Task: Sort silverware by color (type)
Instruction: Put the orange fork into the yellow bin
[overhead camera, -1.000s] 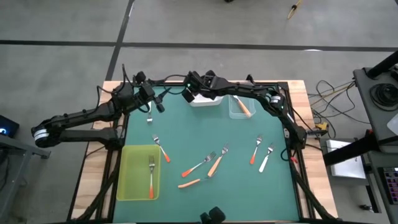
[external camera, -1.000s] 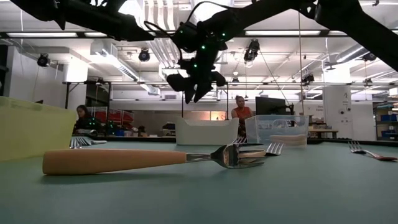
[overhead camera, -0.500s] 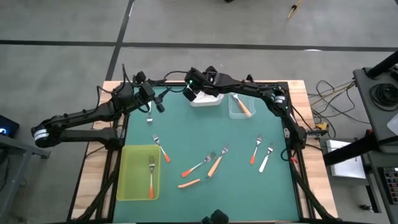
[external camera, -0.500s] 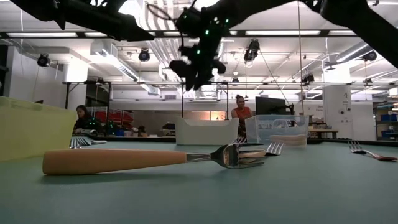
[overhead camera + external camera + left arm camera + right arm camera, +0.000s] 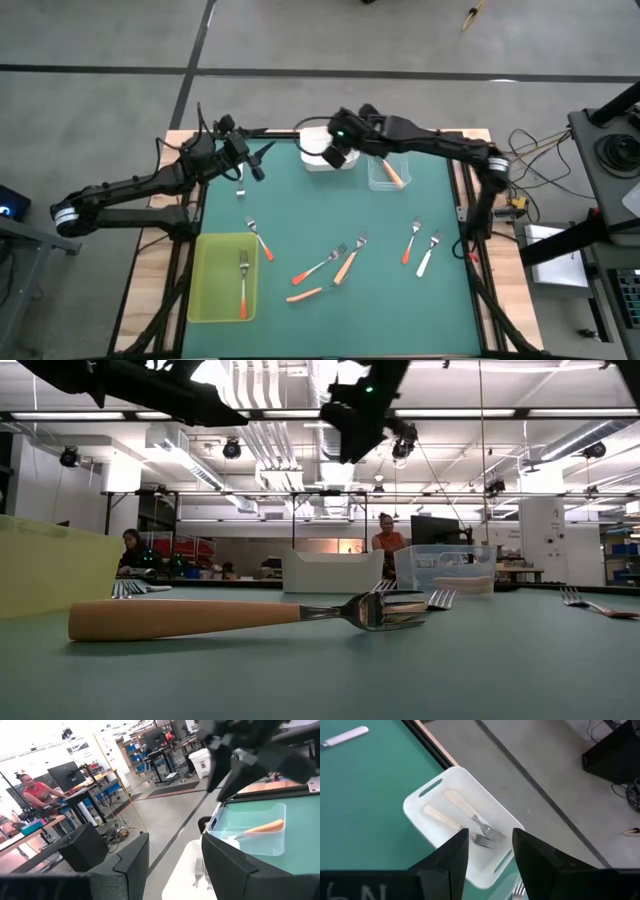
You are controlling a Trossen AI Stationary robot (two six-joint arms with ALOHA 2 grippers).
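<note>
Green matting covers the tabletop (image 5: 330, 215), with grey floor showing past its top edge in the high view. Near the top centre of that view the right end effector (image 5: 338, 152) hangs above the white tray (image 5: 318, 163), its fingers (image 5: 445, 860) parted and holding nothing. Directly beneath it, in the right wrist view, two white-handled forks (image 5: 465, 815) lie side by side in the white tray (image 5: 440, 795). Just to the right of that tray in the high view sits the clear tray (image 5: 388, 172) with a light orange fork (image 5: 392, 172) inside. At the upper left of the tabletop the left end effector (image 5: 250, 165) waits, fingers apart and empty, with a white-handled fork (image 5: 241, 188) lying just below it in the frame. Farther down the high view, loose forks are scattered across the mat: a red-orange one (image 5: 262, 243) beside the yellow-green tray (image 5: 222, 277), a cluster of three (image 5: 335, 268) near the bottom centre, and a pair (image 5: 420, 250) at the right. One red-orange fork (image 5: 243, 285) lies inside the yellow-green tray.
</note>
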